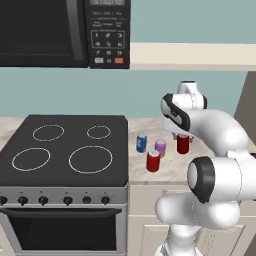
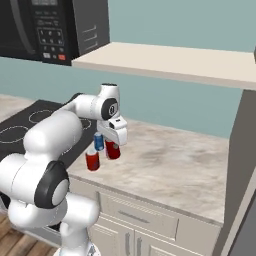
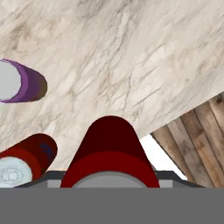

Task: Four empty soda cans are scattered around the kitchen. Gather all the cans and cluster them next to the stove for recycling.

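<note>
My tool (image 2: 114,145) grips a glossy red can (image 3: 109,153); purple cylinder (image 3: 24,82), second red can (image 3: 27,158) just beside it on veined marble tabletop (image 3: 131,65), smooth black stove (image 1: 70,145) beyond

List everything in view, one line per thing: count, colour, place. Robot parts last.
red cans: 2, red; one standing on the counter nearest the front edge, one in the gripper, to the right of the others
blue can: 1, blue; counter, nearest the stove
purple can: 1, purple-pink; counter, between the blue can and the held red can
stove: 1, silver with black cooktop; left of the cans
microwave: 1, black; above the stove
counter: 1, beige marble
shelf: 1, cream; on the wall
gripper: 1, white; shut on a red can
</note>
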Motion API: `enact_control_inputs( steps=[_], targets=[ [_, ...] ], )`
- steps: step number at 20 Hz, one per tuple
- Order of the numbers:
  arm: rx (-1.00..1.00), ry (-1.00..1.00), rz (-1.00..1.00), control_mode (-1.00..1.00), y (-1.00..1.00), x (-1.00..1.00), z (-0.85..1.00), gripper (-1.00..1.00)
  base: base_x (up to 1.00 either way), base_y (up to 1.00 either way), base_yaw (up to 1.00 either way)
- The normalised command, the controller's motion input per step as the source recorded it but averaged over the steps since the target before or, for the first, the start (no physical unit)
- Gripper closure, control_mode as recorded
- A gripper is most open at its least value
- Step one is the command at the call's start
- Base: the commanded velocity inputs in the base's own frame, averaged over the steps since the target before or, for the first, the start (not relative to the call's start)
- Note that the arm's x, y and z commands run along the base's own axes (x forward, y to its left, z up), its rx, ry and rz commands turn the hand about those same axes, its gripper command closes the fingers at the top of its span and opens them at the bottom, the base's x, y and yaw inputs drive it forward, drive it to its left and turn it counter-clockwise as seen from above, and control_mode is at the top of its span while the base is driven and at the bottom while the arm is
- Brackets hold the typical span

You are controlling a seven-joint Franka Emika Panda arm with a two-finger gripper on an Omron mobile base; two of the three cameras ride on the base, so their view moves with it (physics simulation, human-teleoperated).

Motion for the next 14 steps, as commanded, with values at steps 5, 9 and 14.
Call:
enact_control_inputs(
  steps=[5,9,14],
  targets=[
    [0.0,0.0,0.0,1.0,0.0,0.0,0.0,1.0,0.37,-0.26,-0.01],
    [0.0,0.0,0.0,1.0,0.0,0.0,0.0,1.0,0.07,-0.18,-0.06],
    [0.0,0.0,0.0,1.0,0.0,0.0,0.0,1.0,0.0,-0.02,0.0]
  ],
)
